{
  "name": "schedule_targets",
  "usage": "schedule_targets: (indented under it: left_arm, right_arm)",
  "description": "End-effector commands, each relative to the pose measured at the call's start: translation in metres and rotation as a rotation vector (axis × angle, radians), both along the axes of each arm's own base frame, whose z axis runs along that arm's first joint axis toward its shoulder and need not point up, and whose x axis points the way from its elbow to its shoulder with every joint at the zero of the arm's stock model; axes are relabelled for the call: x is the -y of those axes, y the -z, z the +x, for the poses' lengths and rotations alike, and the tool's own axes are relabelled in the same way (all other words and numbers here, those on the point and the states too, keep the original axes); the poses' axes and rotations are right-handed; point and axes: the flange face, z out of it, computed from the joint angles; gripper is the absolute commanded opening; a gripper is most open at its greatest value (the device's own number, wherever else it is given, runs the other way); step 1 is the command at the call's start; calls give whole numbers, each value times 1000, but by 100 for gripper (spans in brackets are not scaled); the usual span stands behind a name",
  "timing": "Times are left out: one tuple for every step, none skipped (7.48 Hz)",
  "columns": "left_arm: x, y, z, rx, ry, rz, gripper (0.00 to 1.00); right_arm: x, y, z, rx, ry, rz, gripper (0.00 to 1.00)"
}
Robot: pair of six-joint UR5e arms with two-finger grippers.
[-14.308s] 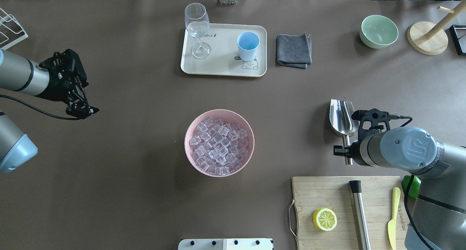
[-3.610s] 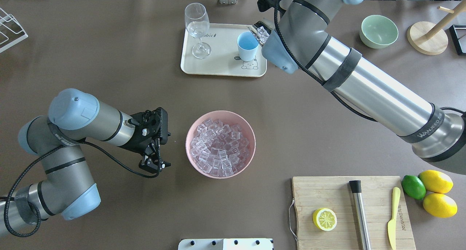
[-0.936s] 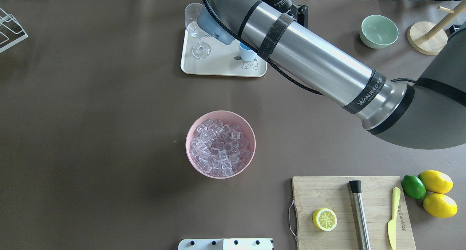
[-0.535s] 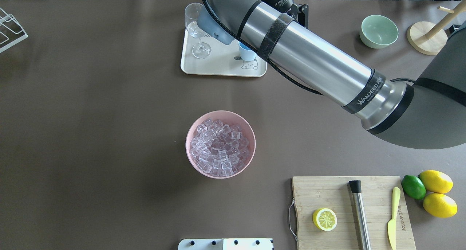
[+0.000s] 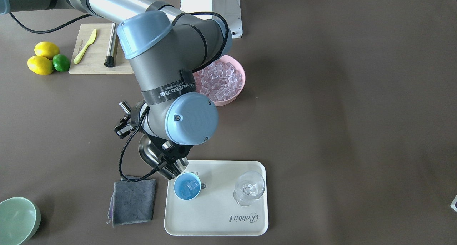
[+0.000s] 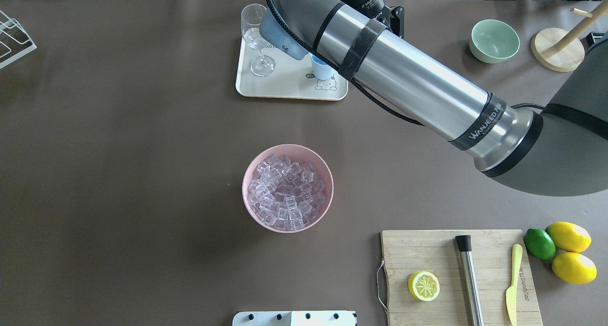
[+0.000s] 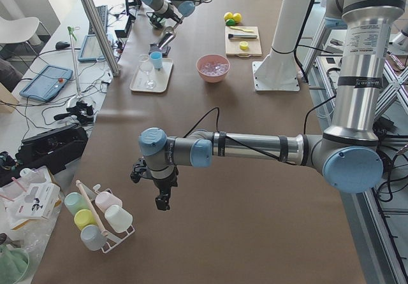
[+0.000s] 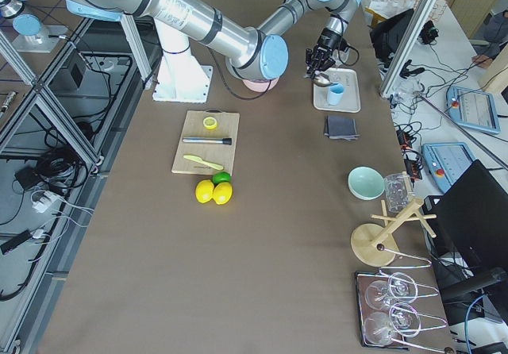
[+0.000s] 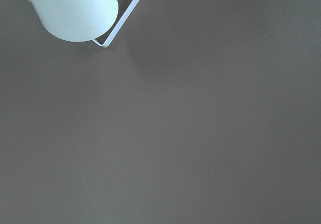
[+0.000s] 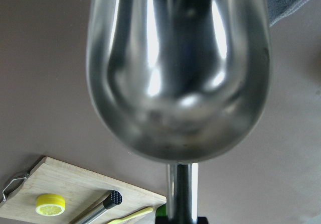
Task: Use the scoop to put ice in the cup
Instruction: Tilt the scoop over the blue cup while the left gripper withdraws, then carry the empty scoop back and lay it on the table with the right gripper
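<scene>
R gripper [image 5: 124, 125] clamps scoop [image 5: 152, 158] handle, trough tipped by cup [image 5: 179, 195] rim; ice [image 5: 191, 186] in cup; L gripper [image 7: 162, 202] open

Light-blue cup [image 5: 177, 194], with clear, glassy ice [image 5: 191, 185] in it. The tray [image 5: 214, 205] is cream with dark "Rabbit" script. The scoop [image 10: 178, 73] is mirror-bright steel, streaked with white glare and dark reflections. There's a charcoal-grey cloth [image 5: 132, 201] with a purplish edge. Mid-desk, a pink bowl [image 6: 288, 148] holds more of the clear ice. By the robot-side right corner: two yellow lemons [image 6: 568, 236], a green lime [image 6: 539, 244] and a pale, straight-grained wooden board [image 6: 418, 250]. The desk [image 6: 118, 174] itself is dark brown all over.
</scene>
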Motion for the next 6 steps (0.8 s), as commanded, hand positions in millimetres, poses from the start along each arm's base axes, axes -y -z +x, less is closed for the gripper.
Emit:
schedule_targets:
  left_arm:
    - [4,5,2,-1,-3,9,98]
    - [6,8,2,-2,-2,15,98]
    - [5,6,2,-1,-1,11,98]
    - [5,6,2,-1,-3,11,98]
    - [6,7,1,-2,-2,15,98]
    - [3,5,1,-1,-2,11,98]
  right_arm:
    - [-32,-28,37,58,-14,43,0]
    - [-50,-50,67,110,-44,62,0]
    - [-60,-74,106,146,-95,63,0]
    - [-80,-107,148,172,-154,57,0]
    - [-117,-131,188,159,-304,63,0]
    - [-149,-169,213,155,-464,57,0]
